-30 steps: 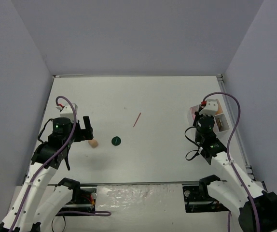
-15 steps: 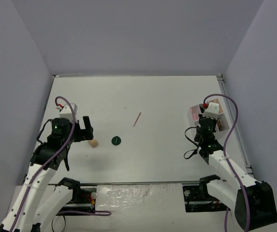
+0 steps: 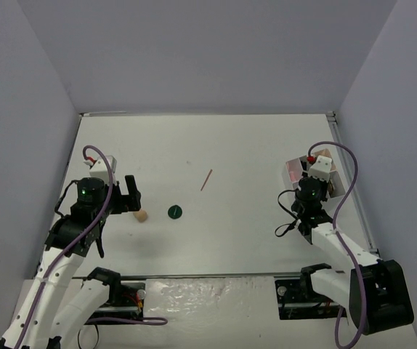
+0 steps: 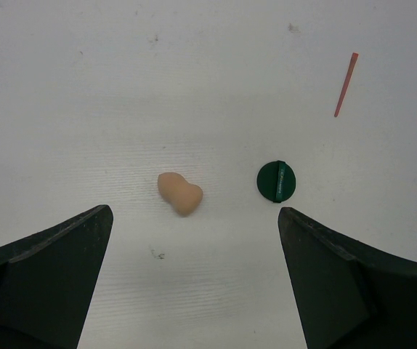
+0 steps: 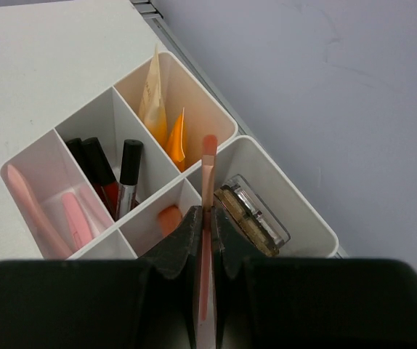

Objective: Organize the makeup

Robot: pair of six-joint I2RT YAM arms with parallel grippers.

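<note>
My left gripper (image 4: 195, 218) is open and empty, hovering just near of a beige sponge (image 4: 180, 193) that lies on the table. A dark-green disc (image 4: 276, 181) lies to its right and a thin pink-red stick (image 4: 345, 84) farther off. All three show in the top view: the sponge (image 3: 142, 215), the disc (image 3: 175, 211) and the stick (image 3: 206, 180). My right gripper (image 5: 206, 218) is shut on a pink stick (image 5: 208, 156), held above the white tray (image 5: 296, 211) over the divider beside a brown palette (image 5: 252, 214).
The tray (image 3: 293, 171) stands at the table's right edge by the side wall. It holds orange and beige tubes (image 5: 166, 120), dark-red sticks (image 5: 110, 174), pink sticks (image 5: 56, 207) and an orange piece (image 5: 168, 217). A metal rail (image 5: 165, 22) runs behind the tray.
My right gripper has moved a little farther over the tray with the pink stick in it. The left arm has barely moved.
</note>
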